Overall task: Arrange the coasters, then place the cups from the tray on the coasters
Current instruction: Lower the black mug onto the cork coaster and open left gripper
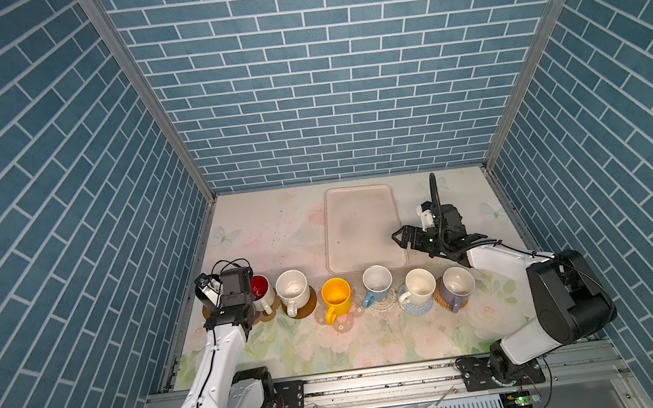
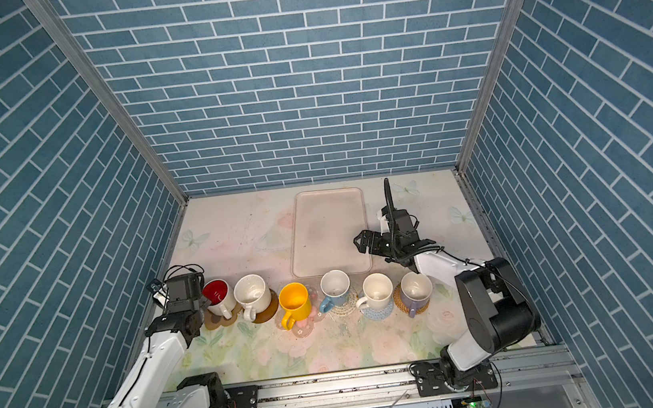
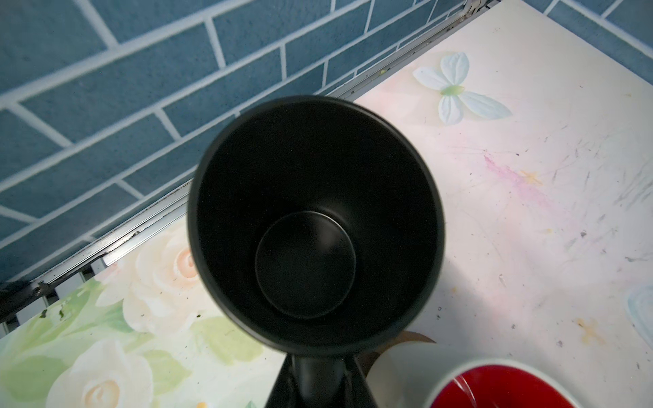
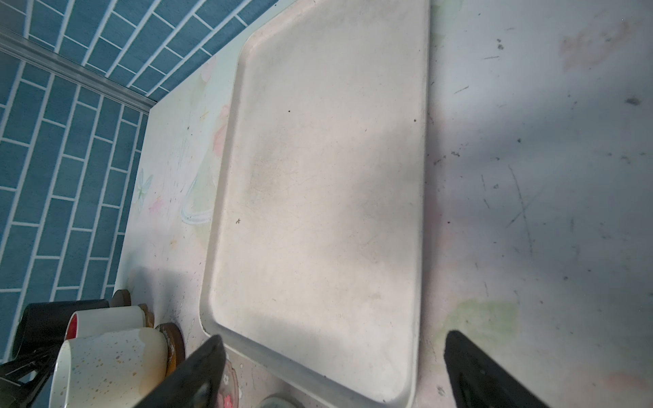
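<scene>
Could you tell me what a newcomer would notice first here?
The bright yellow ceramic mug stands out in the row of mugs on coasters across the table. Behind lies the bare pale beige rectangular tray; at the left end, the left gripper clamps a matte black mug.

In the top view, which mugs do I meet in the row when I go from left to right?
white mug with red inside → speckled cream mug → yellow mug → light blue mug → plain cream mug → lavender mug
</scene>
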